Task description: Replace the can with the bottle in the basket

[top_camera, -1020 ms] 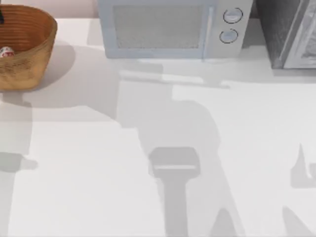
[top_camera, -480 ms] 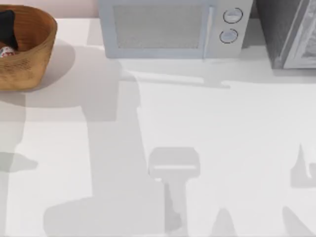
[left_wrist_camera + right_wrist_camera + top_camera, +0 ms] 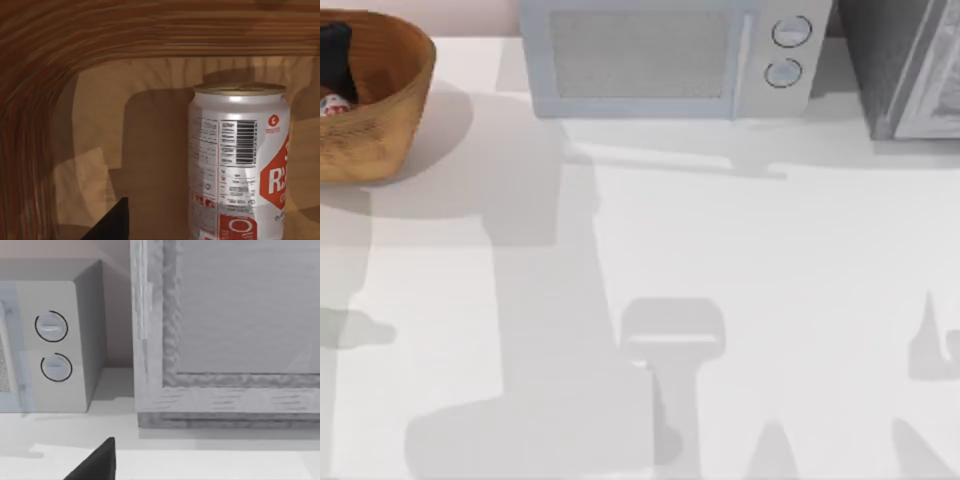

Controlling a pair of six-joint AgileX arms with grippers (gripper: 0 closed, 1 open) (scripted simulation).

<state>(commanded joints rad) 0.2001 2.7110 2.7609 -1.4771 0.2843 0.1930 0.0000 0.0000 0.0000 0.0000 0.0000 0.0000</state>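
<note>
The can lies on its side on the floor of the basket, which sits at the counter's far left corner. The left pincer is down inside the basket beside the can; whether its fingers stand wide or narrow I cannot tell. A good grasp would centre on the can's body, then lift straight up to clear the rim. The basket wall curves close by, leaving little room sideways. The microwave stands well apart.

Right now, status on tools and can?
Left tool inside basket, beside can. Can on its side, ungripped. Right tool well back from microwave.
</note>
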